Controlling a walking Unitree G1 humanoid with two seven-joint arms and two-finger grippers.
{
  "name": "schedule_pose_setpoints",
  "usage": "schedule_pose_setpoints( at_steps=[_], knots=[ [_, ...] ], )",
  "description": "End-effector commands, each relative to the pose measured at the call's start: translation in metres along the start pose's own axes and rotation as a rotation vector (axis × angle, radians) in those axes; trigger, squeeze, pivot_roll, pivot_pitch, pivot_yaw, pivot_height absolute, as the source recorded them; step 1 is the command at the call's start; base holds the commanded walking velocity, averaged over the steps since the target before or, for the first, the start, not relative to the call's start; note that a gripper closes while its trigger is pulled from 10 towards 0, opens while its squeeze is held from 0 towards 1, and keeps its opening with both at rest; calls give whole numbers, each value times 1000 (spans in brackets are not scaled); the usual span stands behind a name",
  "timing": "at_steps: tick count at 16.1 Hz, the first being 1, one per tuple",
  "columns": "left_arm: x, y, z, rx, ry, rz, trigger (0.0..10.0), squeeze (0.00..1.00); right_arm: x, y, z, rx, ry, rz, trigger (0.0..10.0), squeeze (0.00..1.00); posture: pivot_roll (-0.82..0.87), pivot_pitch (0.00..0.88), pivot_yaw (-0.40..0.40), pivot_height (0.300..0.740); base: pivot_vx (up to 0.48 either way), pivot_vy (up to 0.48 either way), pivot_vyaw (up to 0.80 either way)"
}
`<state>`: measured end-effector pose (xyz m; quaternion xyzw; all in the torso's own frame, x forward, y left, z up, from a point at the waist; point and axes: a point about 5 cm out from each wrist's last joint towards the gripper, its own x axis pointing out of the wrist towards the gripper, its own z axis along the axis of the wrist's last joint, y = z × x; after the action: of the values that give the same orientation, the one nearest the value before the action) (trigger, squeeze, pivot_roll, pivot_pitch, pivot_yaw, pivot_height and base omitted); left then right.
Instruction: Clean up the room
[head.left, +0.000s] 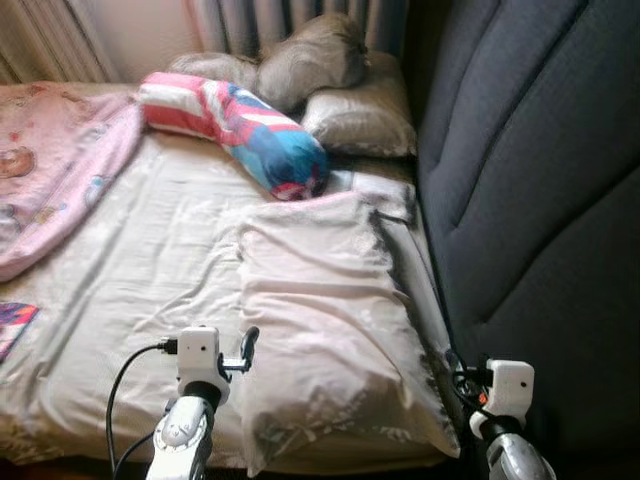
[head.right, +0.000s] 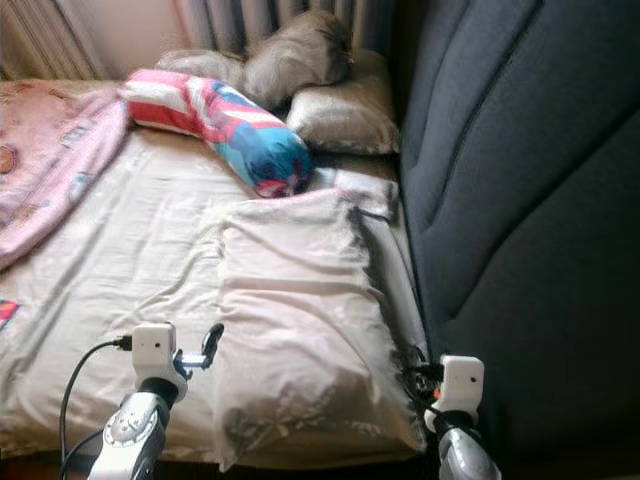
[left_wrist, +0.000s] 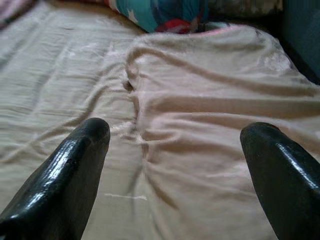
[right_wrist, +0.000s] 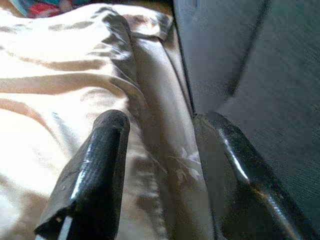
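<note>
cream pillow (head.left: 330, 320), pink blanket (head.left: 50, 160)

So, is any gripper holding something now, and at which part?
Nothing is held. The left gripper is open above the near pillow; the right gripper is open at the pillow's edge beside the headboard.

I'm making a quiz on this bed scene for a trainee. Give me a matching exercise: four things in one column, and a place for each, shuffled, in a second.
Things:
1. large cream pillow
2. striped bolster
3. pink blanket
4. dark headboard

Places:
A. spread over the bed's left side
B. standing along the bed's right edge
C. nearest the robot, between the left gripper and right gripper
D. lying slantwise just beyond the cream pillow, before the grey pillows

Pairs: 1-C, 2-D, 3-A, 4-B
</note>
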<state>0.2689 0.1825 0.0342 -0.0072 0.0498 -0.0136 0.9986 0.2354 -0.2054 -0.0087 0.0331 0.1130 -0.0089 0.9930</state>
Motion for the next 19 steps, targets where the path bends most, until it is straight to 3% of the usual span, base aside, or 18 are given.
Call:
schedule_pose_setpoints(
  at_steps=[1,5,8,19],
  knots=[
    [-1,5,-1,28,9,-1,10000,0,-2,4,-4,13,17,3,10000,0,-11,113,-5,740,0,0,0],
    [0,7,1,22,8,1,10000,0,-3,4,-5,15,21,0,10000,0,-7,115,-3,740,0,0,0],
    [0,7,0,22,10,2,10000,0,-2,5,-5,15,22,2,10000,0,-5,115,-4,740,0,415,0],
    [-1,2,1,19,-4,-22,10000,0,-2,6,-6,14,25,6,10000,0,-6,122,-4,740,0,0,0]
  ],
)
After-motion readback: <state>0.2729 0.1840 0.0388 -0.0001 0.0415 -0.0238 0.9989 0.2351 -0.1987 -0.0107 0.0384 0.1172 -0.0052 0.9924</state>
